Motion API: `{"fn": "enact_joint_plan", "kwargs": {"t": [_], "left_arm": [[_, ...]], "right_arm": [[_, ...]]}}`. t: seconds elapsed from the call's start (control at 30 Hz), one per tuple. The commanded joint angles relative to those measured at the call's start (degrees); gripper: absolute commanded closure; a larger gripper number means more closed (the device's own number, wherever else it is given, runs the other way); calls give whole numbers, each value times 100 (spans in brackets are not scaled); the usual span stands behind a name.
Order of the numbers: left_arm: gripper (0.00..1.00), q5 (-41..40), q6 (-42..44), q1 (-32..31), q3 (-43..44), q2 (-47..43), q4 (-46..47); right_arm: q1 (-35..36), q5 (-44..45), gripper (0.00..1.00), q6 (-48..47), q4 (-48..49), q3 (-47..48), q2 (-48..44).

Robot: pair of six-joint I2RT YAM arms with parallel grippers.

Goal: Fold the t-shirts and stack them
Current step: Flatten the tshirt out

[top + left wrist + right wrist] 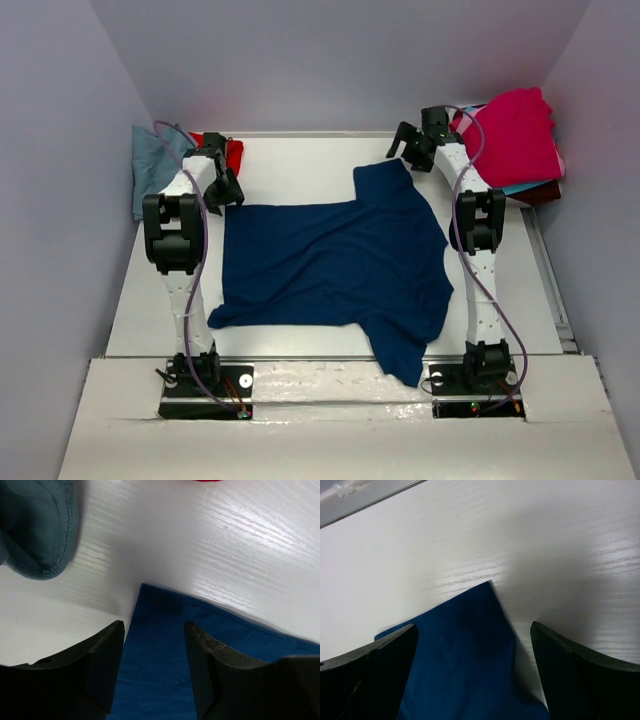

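Left gripper [154, 626] and right gripper [473, 626] hang open over 2 corners of the navy t-shirt [330, 265]; white table [470, 530] beyond, blue-grey t-shirt [35, 525] near the left one.

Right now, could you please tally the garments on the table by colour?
Navy t-shirt: 1
Blue-grey garment: 1
Red garment: 1
Magenta garment: 1
Turquoise garment, edge only: 1
Maroon garment, edge only: 1
Total: 6

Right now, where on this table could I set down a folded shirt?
Bare table lies along the far edge, between the red t-shirt and the navy t-shirt's far sleeve, and down the right side below the magenta pile. The navy t-shirt covers the centre; shirts crowd both far corners.
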Motion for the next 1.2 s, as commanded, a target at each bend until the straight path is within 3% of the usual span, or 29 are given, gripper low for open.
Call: {"fn": "enact_joint_plan", "kwargs": {"t": [0.0,0.6,1.17], "left_arm": [[37,190,39,108,-27,-41,88],[37,964,65,161,316,443,167],[38,1008,82,161,44,171,79]], "right_arm": [[32,-238,0,-117,172,136,148],[32,-1082,1,58,-180,111,386],[32,-1108,21,-38,-373,-373,52]]}}
